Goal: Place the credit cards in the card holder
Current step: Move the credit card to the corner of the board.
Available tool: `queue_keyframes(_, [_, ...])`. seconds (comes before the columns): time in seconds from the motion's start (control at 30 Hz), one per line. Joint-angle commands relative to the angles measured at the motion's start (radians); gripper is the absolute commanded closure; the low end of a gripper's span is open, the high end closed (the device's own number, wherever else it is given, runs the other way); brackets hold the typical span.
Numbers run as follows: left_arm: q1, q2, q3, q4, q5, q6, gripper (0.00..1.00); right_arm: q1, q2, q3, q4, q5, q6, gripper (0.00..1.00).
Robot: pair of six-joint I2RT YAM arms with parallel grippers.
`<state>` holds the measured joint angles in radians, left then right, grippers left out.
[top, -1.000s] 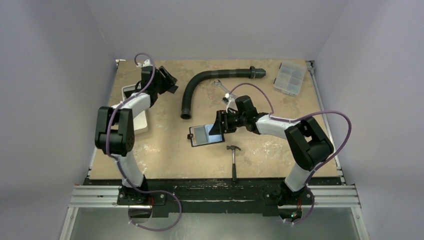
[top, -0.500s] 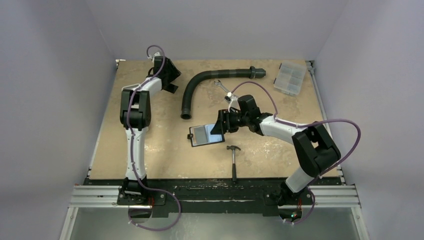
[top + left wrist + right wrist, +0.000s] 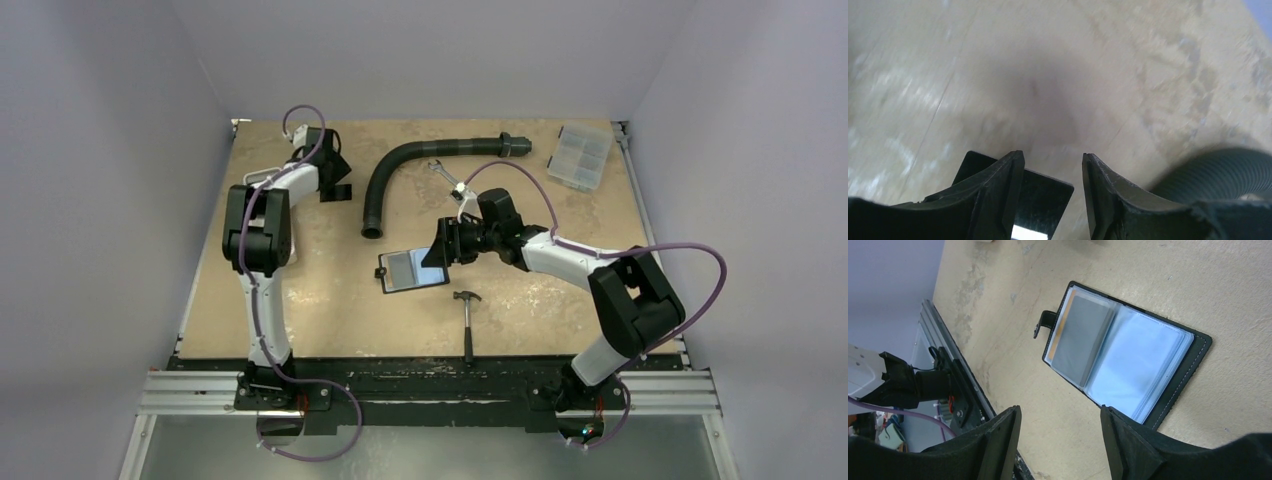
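The card holder (image 3: 410, 268) lies open on the table's middle, glossy pockets up. In the right wrist view (image 3: 1128, 352) a grey card (image 3: 1080, 337) sits in its left pocket. My right gripper (image 3: 436, 252) is open and empty, low over the holder's near right edge, and shows likewise in its wrist view (image 3: 1060, 412). My left gripper (image 3: 333, 178) is open at the far left. In the left wrist view (image 3: 1053, 156) a black credit card (image 3: 1040, 197) lies flat on the table, partly under the left finger. It also shows in the top view (image 3: 341, 191).
A curved black hose (image 3: 400, 170) lies right of the left gripper and shows in the left wrist view (image 3: 1218, 170). A wrench (image 3: 447, 180), a hammer (image 3: 467, 312) and a clear compartment box (image 3: 580, 156) are on the table. A white tray's corner (image 3: 260, 179) shows behind the left arm.
My left arm has swung and straightened, now covering most of the white tray. Its gripper moved toward the far edge, then back a little. The right arm has barely moved.
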<state>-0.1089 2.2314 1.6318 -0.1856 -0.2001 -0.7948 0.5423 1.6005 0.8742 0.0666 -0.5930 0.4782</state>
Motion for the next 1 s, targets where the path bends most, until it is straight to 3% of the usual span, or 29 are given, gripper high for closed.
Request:
queue_keyframes(0.0, [-0.053, -0.116, -0.238, -0.117, -0.016, -0.016, 0.48, -0.002, -0.046, 0.000, 0.005, 0.007, -0.007, 0.33])
queue_keyframes(0.3, [-0.108, -0.473, -0.710, -0.092, 0.002, -0.067, 0.48, 0.044, -0.026, 0.020, -0.017, 0.032, -0.026, 0.33])
queue_keyframes(0.47, [-0.106, -0.690, -0.855, -0.143, 0.006, -0.036, 0.47, 0.122, 0.025, 0.054, -0.004, 0.053, 0.003, 0.33])
queue_keyframes(0.63, [-0.105, -0.795, -0.795, -0.217, 0.106, 0.069, 0.47, 0.206, 0.088, 0.123, 0.029, 0.100, 0.059, 0.39])
queue_keyframes(0.8, [-0.058, -0.780, -0.739, -0.188, 0.261, 0.128, 0.46, 0.276, 0.161, 0.245, 0.036, 0.198, 0.127, 0.45])
queue_keyframes(0.97, [-0.014, -0.699, -0.703, -0.139, 0.250, 0.130, 0.42, 0.280, 0.202, 0.301, 0.091, 0.356, 0.290, 0.37])
